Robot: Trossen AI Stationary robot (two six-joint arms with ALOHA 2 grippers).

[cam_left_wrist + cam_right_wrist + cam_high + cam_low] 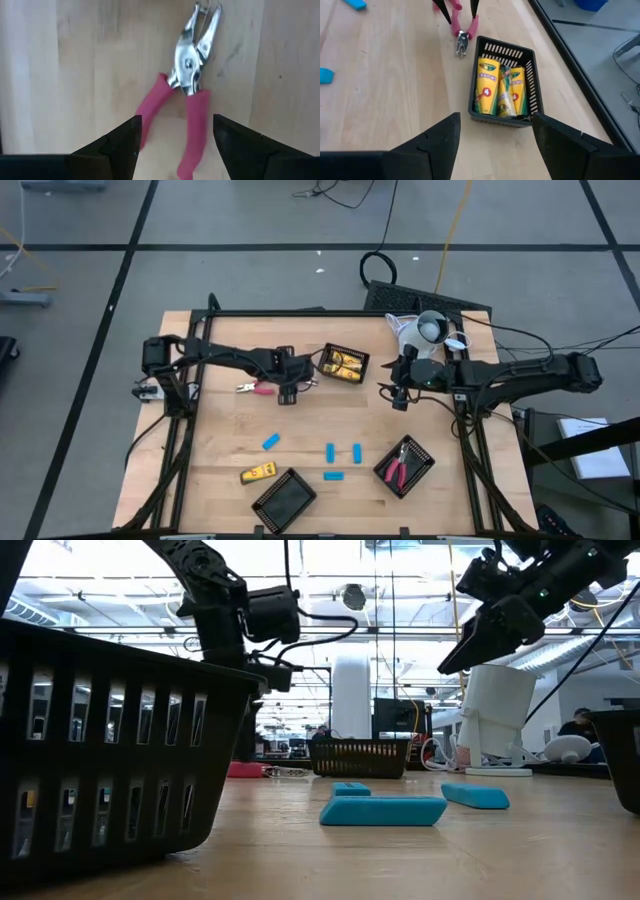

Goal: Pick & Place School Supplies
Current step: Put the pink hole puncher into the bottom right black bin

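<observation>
Pink-handled tool (182, 105) lies loose on table (230, 430); left gripper (175, 145) hovers above, fingers spread wide and empty, straddling handles for pickup.

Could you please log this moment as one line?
left gripper: open over pliers | right gripper: open near crayon tray
</observation>
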